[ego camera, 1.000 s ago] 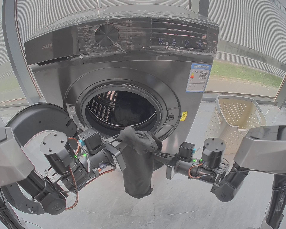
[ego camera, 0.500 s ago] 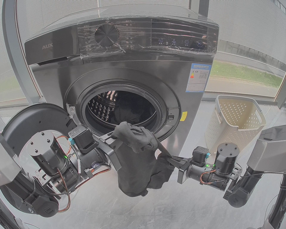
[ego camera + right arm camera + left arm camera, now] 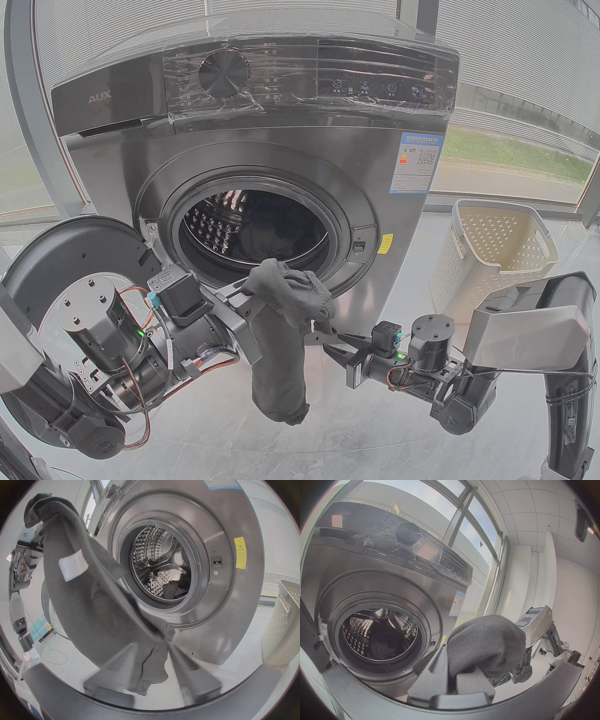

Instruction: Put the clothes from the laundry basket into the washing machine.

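Fingers (image 3: 431, 677) of left gripper (image 3: 250, 296) clamped on dark garment (image 3: 279, 369), held just before washing machine (image 3: 262, 150) opening; right gripper (image 3: 323, 345) fingers spread apart (garment just beyond their tips), below opening.

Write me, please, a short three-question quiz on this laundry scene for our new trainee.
1. True or false: the washing machine door is shut.
2. Fill the gap: the laundry basket stands at the machine's ____ side, by the robot's own sides.
3. What does the left tool hold? A the laundry basket; B a dark garment; C nothing.
Key: 1 false, the door is swung open; 2 right; 3 B.
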Controlling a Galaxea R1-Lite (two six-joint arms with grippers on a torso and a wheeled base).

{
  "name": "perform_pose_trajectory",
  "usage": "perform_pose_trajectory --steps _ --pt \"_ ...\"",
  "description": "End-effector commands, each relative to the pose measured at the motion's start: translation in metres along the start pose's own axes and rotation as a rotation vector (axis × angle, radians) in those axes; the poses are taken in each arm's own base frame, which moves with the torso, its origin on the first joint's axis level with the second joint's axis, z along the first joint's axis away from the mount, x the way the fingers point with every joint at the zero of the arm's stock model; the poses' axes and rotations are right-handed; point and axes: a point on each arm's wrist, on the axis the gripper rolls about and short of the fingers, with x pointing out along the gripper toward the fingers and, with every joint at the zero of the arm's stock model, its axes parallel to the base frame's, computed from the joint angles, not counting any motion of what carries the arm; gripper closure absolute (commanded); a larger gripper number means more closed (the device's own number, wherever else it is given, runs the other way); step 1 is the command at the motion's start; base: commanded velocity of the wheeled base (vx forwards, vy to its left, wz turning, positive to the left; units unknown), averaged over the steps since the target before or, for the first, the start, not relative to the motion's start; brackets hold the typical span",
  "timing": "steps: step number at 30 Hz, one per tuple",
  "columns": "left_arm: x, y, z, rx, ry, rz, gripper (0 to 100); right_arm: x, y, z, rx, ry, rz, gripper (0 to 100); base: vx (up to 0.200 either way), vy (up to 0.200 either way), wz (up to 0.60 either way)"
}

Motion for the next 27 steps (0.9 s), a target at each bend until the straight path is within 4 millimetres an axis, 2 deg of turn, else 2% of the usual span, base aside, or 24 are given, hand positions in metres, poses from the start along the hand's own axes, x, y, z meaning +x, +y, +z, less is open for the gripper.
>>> perform_pose_trajectory --steps 1,11,15,27 --pt "-0.001 0.000 -0.002 0.001 0.007 -0.001 100 0.008 -0.004 -0.009 0.002 0.009 -0.004 0 0.000 0.000 0.00" --pt "-0.002 -0.003 -0.001 0.001 0.004 -0.009 100 0.024 -0.019 -0.003 0.003 0.006 -0.035 0 0.000 0.000 0.00" --pt "-0.002 -0.004 0.000 0.003 0.003 -0.011 100 0.041 -0.033 0.004 0.002 -0.012 -0.060 0 0.000 0.000 0.00" --pt "-0.006 -0.004 -0.003 0.002 0.020 -0.009 100 0.059 -0.030 0.015 -0.009 -0.042 -0.007 0 0.000 0.000 0.00"
